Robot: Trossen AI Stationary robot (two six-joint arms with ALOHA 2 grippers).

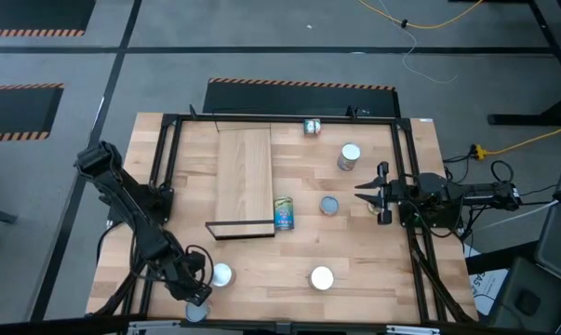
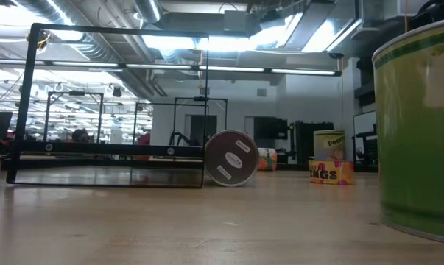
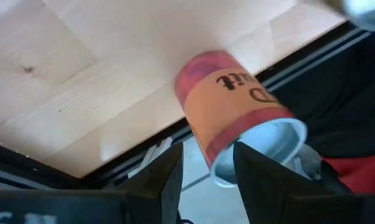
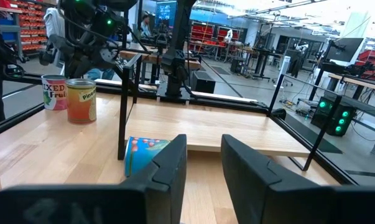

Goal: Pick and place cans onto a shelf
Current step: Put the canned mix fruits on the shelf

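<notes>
My left gripper [image 1: 202, 285] [image 3: 208, 155] is open at the table's near left corner, just over a red-and-orange can [image 3: 227, 106] with a white top [image 1: 222, 274] that stands upright by the table's edge. My right gripper [image 1: 359, 191] [image 4: 204, 142] is open and empty at the table's right side, pointing left. The shelf [image 1: 245, 172] is a light-wood plank on a dark frame. A blue-and-yellow can [image 1: 283, 214] [image 4: 143, 155] lies on its side by the shelf's near end. Other cans stand at the far edge [image 1: 312, 127], right of the shelf [image 1: 349, 156] [image 1: 328, 205] and near the front [image 1: 321, 277]. My left gripper's fingers [image 3: 255, 171] come slanting down from the far left at the rim of the can's white top [image 3: 271, 140]. I cannot tell whether they touch it. The can stands on the table.
A dark frame [image 1: 168, 167] runs around the tabletop. Another can [image 1: 196, 313] sits at the near edge by my left gripper. In the low view a green can [image 2: 420, 125] stands close on the right and a can [image 2: 231, 168] lies on its side.
</notes>
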